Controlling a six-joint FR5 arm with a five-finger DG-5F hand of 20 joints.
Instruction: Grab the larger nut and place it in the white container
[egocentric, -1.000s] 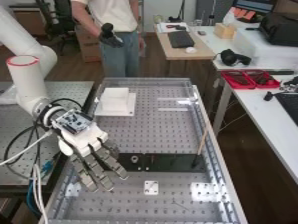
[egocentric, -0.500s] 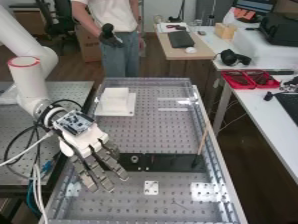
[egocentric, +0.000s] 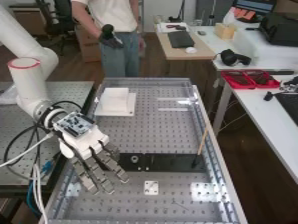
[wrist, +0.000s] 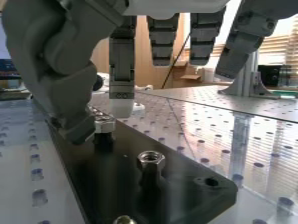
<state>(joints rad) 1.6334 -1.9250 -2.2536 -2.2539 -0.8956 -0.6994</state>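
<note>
over the long black plate (egocentric: 166, 162), high view, the dark grey hand (egocentric: 98, 167) is hanging open; the boxy white container (egocentric: 116, 99) is standing beyond the plate. wrist view: the silver hex nut (wrist: 104, 122), likely the larger, is sitting atop the plate, needing centring before an even pinch.

Arm (egocentric: 30, 85) wht w/ 1 red ring (egocentric: 24, 62); hand (egocentric: 85, 142) wht-backed, fingers (wrist: 121, 65) dk grey. Container (egocentric: 116, 98) plain wht. 2 nuts (wrist: 151, 158) silver, plate (egocentric: 171, 162) blk. Worktop (egocentric: 159, 136) silver-grey w/ reg. grid of dk holes. Trays (egocentric: 237, 79) red.
</note>
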